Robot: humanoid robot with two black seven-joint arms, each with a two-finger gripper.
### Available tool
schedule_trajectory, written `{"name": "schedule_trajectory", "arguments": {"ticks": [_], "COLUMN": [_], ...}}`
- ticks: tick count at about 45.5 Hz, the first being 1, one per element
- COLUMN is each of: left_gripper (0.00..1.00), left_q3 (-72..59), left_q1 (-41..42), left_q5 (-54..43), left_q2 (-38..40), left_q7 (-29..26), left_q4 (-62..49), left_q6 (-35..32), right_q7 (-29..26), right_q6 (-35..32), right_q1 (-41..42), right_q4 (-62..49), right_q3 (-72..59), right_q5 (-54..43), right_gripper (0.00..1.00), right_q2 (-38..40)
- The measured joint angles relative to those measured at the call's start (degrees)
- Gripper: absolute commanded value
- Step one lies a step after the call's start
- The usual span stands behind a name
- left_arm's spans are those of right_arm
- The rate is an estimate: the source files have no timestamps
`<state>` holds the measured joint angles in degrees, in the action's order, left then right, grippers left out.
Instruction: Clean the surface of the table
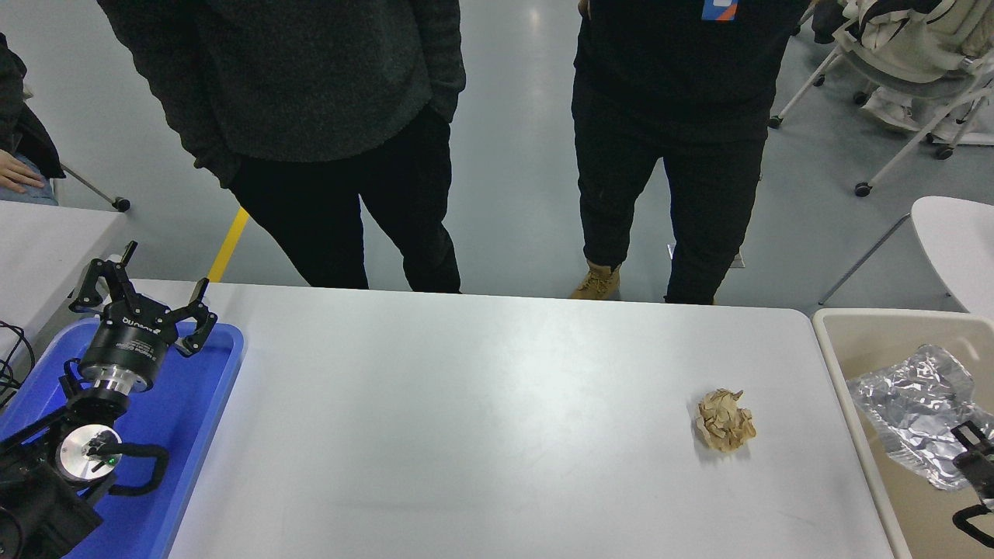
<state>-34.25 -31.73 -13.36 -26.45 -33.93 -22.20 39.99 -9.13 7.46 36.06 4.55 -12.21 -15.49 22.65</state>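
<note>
Right tool [974,458] shows only as a few black parts at the right edge, over the beige bin [842,330], with a crumpled silver foil wrapper [912,407] at its tip. Whether it grips the foil or has let go, I cannot tell. Foil over the bin suggests litter is being dropped there, off the table [466,427].

Left tool [147,314] is parked at the near left above the blue tray [221,388], fingers spread wide and holding nothing, well out of the working arm's way.

On the white table, which fills the middle of the view, one crumpled brown paper ball [724,420] lies toward the right, near the bin. It looks like the next piece to clear. Two people stand at the far side.
</note>
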Motion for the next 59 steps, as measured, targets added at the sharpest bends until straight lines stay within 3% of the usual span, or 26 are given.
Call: {"name": "schedule_trajectory", "arguments": {"ticks": [15, 31, 45, 59], "left_gripper": [1.0, 1.0, 1.0, 1.0], "left_q3": [0.05, 0.06, 0.07, 0.06], "left_q1": [0.0, 0.0, 0.0, -0.01], "left_q5": [0.0, -0.01, 0.0, 0.0], "left_q2": [0.0, 0.0, 0.0, 0.0], "left_q7": [0.0, 0.0, 0.0, 0.0], "left_q4": [0.01, 0.01, 0.0, 0.01], "left_q6": [0.0, 0.0, 0.0, 0.0], "right_q7": [-0.03, 0.41, 0.53, 1.04], "right_q6": [0.03, -0.15, -0.19, 0.12], "right_q1": [0.99, 6.5, 9.47, 8.06], "right_q4": [1.27, 13.0, 28.14, 37.16], "right_q3": [0.58, 2.13, 20.55, 37.23], "right_q5": [0.39, 0.4, 0.42, 1.95], "right_gripper": [1.0, 1.0, 1.0, 1.0], "right_q2": [1.48, 9.99, 14.79, 11.52]}}
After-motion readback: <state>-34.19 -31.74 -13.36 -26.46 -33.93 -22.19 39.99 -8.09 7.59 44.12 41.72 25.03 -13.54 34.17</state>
